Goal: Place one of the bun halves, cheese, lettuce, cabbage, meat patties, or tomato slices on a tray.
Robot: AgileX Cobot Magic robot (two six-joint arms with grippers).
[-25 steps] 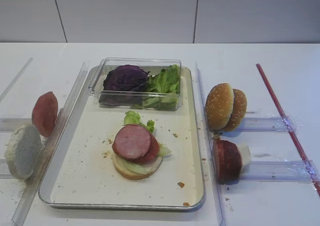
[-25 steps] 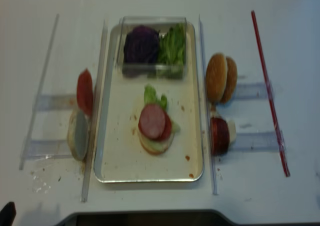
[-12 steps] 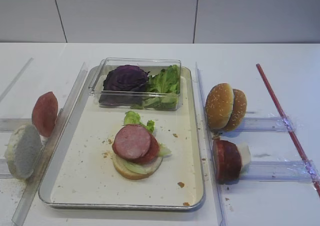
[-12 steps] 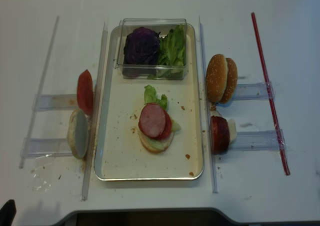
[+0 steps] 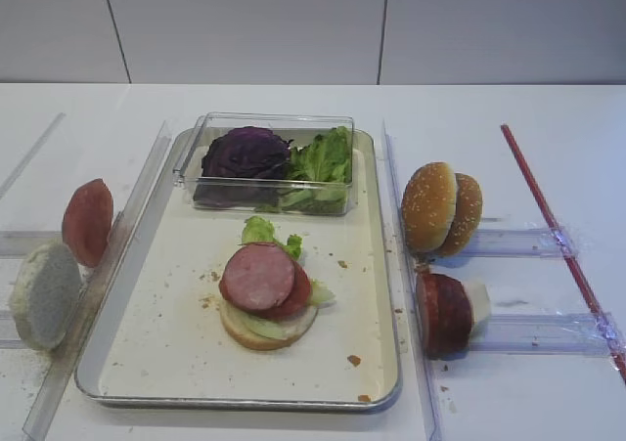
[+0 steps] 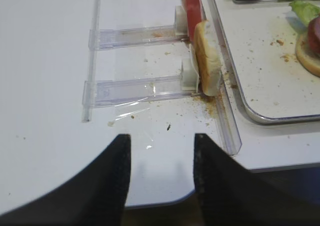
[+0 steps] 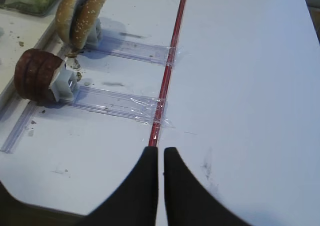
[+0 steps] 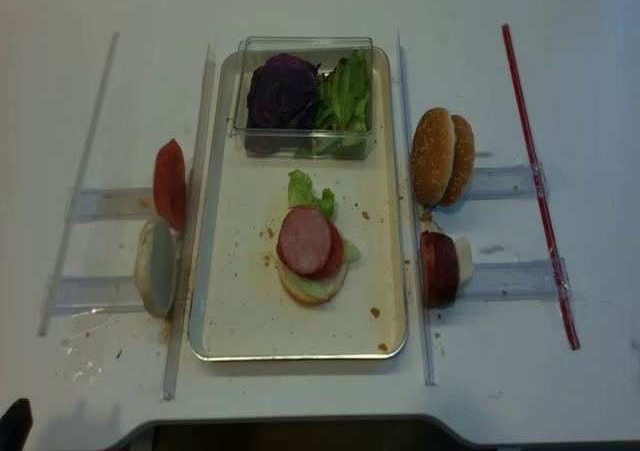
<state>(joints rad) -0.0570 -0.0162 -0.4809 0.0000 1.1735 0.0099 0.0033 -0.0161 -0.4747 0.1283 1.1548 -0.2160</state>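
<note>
On the cream tray (image 5: 166,353) lies a stack: a bun bottom, lettuce (image 5: 260,231), a tomato slice (image 5: 298,294) and a pink meat patty (image 5: 258,276) on top. Purple cabbage (image 5: 246,154) and more lettuce fill a clear box (image 5: 264,192) at the tray's far end. Sesame bun halves (image 5: 440,208) and upright meat patties (image 5: 445,312) stand in holders on the right. A tomato slice (image 5: 88,221) and a bun half (image 5: 44,294) stand on the left. My right gripper (image 7: 161,151) is shut and empty over bare table. My left gripper (image 6: 162,138) is open and empty near the table's front edge.
Clear plastic rails (image 5: 406,294) run along both long sides of the tray, with taped holder strips (image 7: 120,103) across them. A red strip (image 7: 170,60) runs along the table at the far right. Crumbs dot the tray and the table by the left bun half (image 6: 207,60).
</note>
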